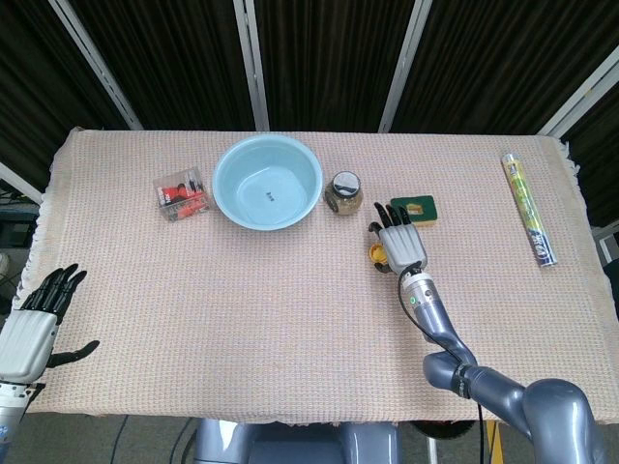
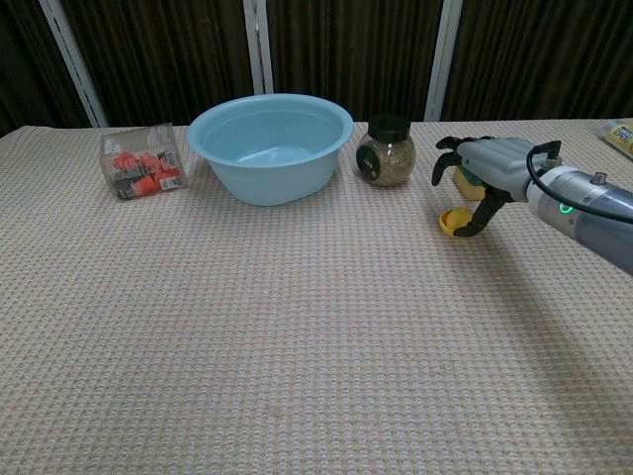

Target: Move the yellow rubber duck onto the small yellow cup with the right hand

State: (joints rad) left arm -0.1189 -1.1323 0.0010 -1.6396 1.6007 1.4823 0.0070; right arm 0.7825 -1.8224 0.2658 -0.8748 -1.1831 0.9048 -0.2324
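A small yellow item [image 2: 453, 220] lies on the woven cloth, also seen in the head view as a yellow item [image 1: 375, 254]. I cannot separate the rubber duck from the small yellow cup in it; it looks like a rounded shape with a pale hollow. My right hand [image 2: 487, 163] hovers just right of and above it, fingers spread and raised, thumb tip pointing down beside it. Nothing is in that hand [image 1: 398, 245]. My left hand [image 1: 34, 319] hangs off the table's front left corner, fingers apart and empty.
A green and yellow sponge [image 1: 414, 209] lies right behind the right hand. A glass jar [image 2: 386, 150] stands to its left, then a light blue bowl [image 2: 269, 146] and a clear box of red items [image 2: 143, 160]. A foil roll [image 1: 528, 208] lies far right.
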